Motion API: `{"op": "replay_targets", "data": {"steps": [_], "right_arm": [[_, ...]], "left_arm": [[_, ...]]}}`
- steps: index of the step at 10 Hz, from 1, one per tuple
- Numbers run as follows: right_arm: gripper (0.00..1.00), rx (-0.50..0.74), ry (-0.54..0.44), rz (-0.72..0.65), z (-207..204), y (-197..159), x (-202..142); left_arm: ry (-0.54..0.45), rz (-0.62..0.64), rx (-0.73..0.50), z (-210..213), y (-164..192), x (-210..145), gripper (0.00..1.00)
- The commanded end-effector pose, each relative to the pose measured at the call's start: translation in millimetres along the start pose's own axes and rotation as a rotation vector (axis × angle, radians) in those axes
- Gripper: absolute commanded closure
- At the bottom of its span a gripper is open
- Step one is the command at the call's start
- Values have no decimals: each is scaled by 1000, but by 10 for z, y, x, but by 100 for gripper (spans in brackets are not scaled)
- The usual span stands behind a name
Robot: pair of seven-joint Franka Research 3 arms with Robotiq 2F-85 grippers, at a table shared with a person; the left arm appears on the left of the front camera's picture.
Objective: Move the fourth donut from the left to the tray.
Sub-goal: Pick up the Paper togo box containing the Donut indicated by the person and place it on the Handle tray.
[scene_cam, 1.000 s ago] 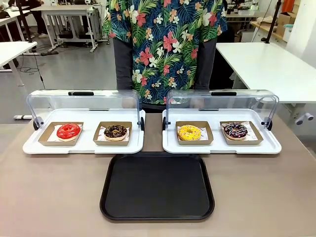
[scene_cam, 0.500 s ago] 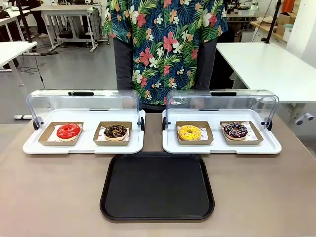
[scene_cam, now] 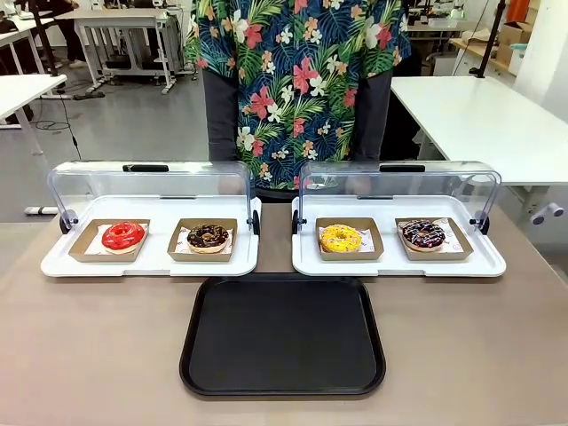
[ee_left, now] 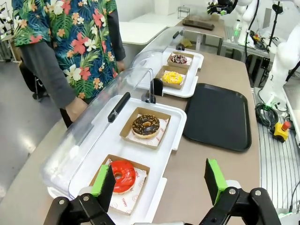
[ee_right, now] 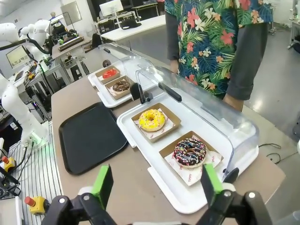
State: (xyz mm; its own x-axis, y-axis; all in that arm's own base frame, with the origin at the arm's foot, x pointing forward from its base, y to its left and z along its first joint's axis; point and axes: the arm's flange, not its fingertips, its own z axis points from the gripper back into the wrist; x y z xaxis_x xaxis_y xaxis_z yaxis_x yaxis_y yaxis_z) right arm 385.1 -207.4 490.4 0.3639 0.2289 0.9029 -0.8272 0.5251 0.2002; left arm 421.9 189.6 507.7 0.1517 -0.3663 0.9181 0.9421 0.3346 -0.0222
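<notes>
Donut counter, seen from the robot's side: the fourth donut, chocolate-glazed with pink and white stripes, sits in its brown cardboard holder at the right end of the right-hand white display tray. That display tray's clear domed lid is swung back toward the far side. Just left of the donut, in the same display tray, lies a yellow-glazed donut. The left display tray carries a red donut and a chocolate donut with crumb topping.

The black tray lies at the near middle of the table, just in front of the gap between the two display trays. A person in a floral shirt stands at the far side.

The right gripper hangs above the table's right end and looks down on the striped donut, its green-padded fingers spread wide with nothing between them. The left gripper hangs over the left end near the red donut, likewise wide open and holding nothing.
</notes>
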Motion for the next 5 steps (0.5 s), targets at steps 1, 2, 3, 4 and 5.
{"op": "replay_targets", "data": {"steps": [1,2,3,4,5], "right_arm": [[0,5,-21,13,-7,-2,2],[0,5,-21,13,-7,-2,2],[0,5,-21,13,-7,-2,2],[0,5,-21,13,-7,-2,2],[0,5,-21,13,-7,-2,2]], "left_arm": [[-3,-5,-5,2,8,17,0],[-3,-5,-5,2,8,17,0],[-3,-5,-5,2,8,17,0],[-3,-5,-5,2,8,17,0],[-3,-5,-5,2,8,17,0]]}}
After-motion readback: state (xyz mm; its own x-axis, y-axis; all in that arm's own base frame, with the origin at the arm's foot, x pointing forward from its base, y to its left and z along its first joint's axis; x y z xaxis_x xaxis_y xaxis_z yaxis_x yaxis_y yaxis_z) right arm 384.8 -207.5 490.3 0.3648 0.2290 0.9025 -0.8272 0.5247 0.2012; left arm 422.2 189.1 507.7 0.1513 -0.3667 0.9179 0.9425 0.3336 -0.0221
